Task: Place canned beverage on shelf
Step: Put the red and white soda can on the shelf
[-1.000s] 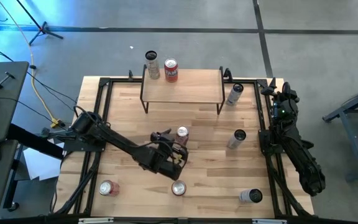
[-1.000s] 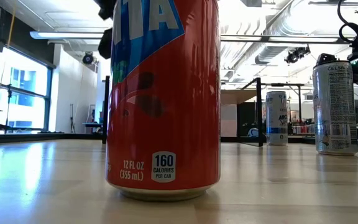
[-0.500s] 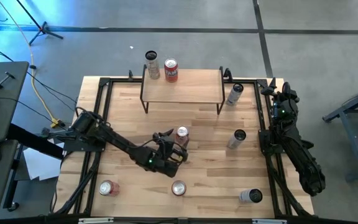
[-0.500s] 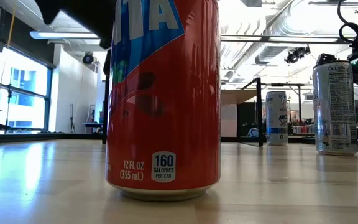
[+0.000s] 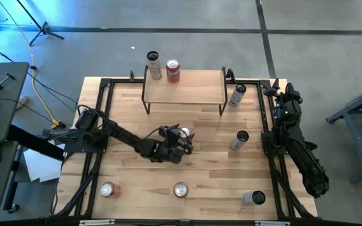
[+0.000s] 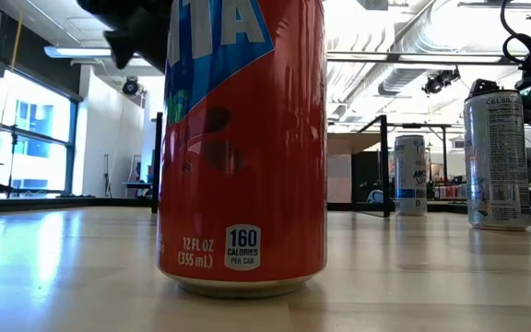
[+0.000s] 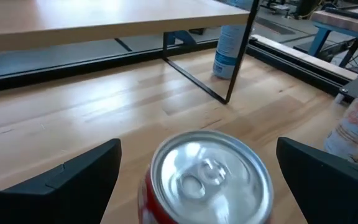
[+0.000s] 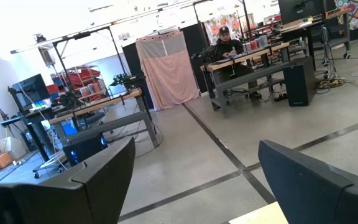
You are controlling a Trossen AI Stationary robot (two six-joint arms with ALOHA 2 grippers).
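A red can (image 7: 207, 177) stands upright on the tabletop near its middle (image 5: 185, 133). My left gripper (image 7: 199, 148) is open; its fingers stand on either side of the can's top with a gap on each side, coming from the table's left and near side (image 5: 178, 142). The shelf (image 5: 184, 88), a light board on thin black legs, stands at the far edge and carries a silver can (image 5: 154, 64) and a red can (image 5: 173, 70). My right gripper (image 8: 197, 186) is open and holds nothing, parked at the table's right edge (image 5: 280, 94).
More cans stand on the table: two slim ones at the right (image 5: 237, 94) (image 5: 239, 139), one at the near right (image 5: 253, 198), two red ones near the front edge (image 5: 180, 189) (image 5: 109, 189). The front one fills the low view (image 6: 242, 148). Black rails frame the tabletop (image 5: 105, 125).
My left gripper has moved toward the table's far and right side and sunk lower, turning at the wrist, up to the red can in the middle. Its fingers now stand on both sides of the can. The can has kept its place.
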